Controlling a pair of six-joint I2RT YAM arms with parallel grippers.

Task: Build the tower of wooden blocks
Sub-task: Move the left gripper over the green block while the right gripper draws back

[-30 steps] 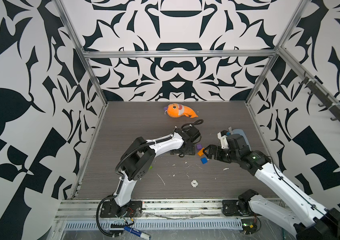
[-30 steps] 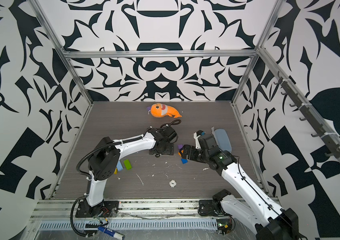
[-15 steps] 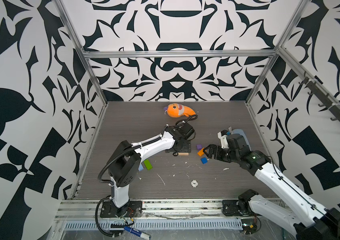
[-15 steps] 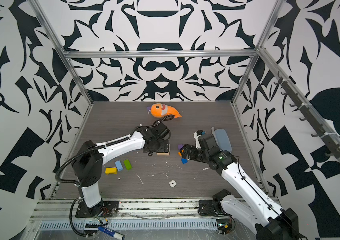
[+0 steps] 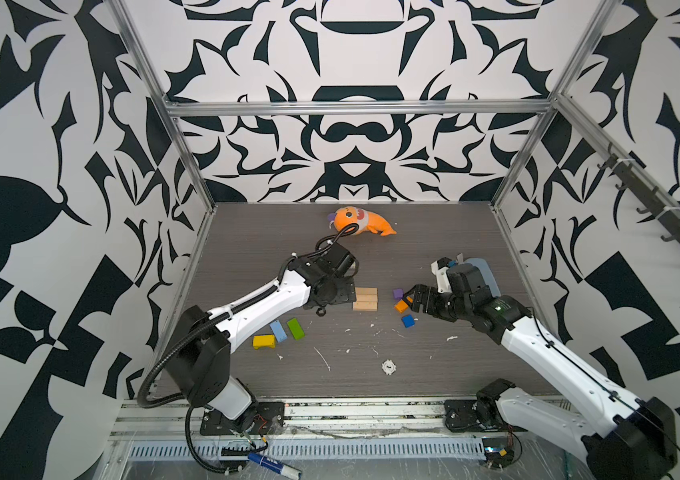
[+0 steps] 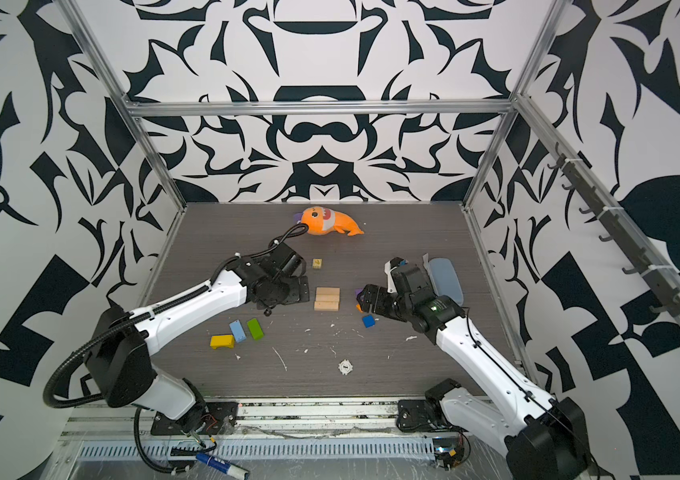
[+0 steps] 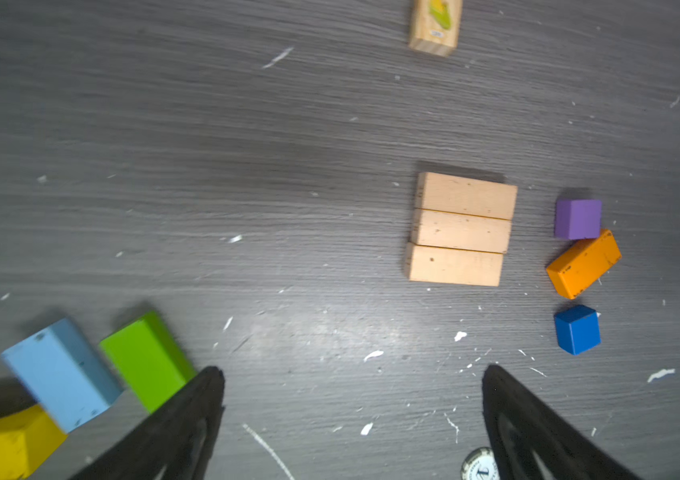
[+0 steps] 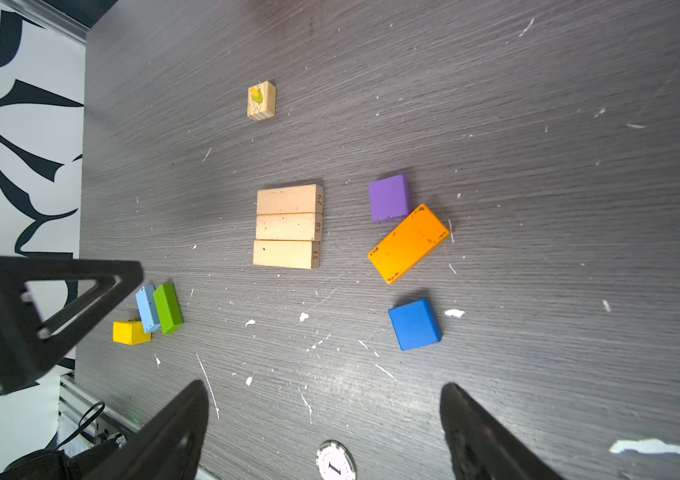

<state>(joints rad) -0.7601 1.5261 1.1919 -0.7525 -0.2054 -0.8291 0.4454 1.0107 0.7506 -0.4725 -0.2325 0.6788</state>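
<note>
Three tan bars (image 5: 365, 299) lie flat on the counter (image 5: 263, 249), side by side and touching, like a little raft near the middle. The right wrist view shows numbers printed on their ends.

To the right of the bars sit three more blocks in a loose row. A purple cube (image 5: 397, 294) is at the back, an orange brick (image 5: 401, 306) touches it, and a blue cube (image 5: 408, 321) is at the front, a bit apart from the brick.

To the front left of the bars is another small bunch. There is a green brick (image 5: 295, 328), a light-blue brick (image 5: 278, 331) just beside it, and a yellow brick (image 5: 264, 341) at the light-blue one's front end. Behind the bars, on its own, lies a small corn block (image 6: 317, 263) with a corn picture on top.

In both top views the right fingers (image 8: 180, 411) hang close by the orange brick and the purple cube. They are spread wide and hold nothing. The left fingers (image 7: 192, 403) are spread wide too, with only bare counter between them. The left arm's wrist sits just left of the bars.

At the back of the counter lies an orange fish (image 5: 361, 221) — well away from the blocks. A round white cap (image 5: 388, 367) lies near the front, and white specks dot the counter.
</note>
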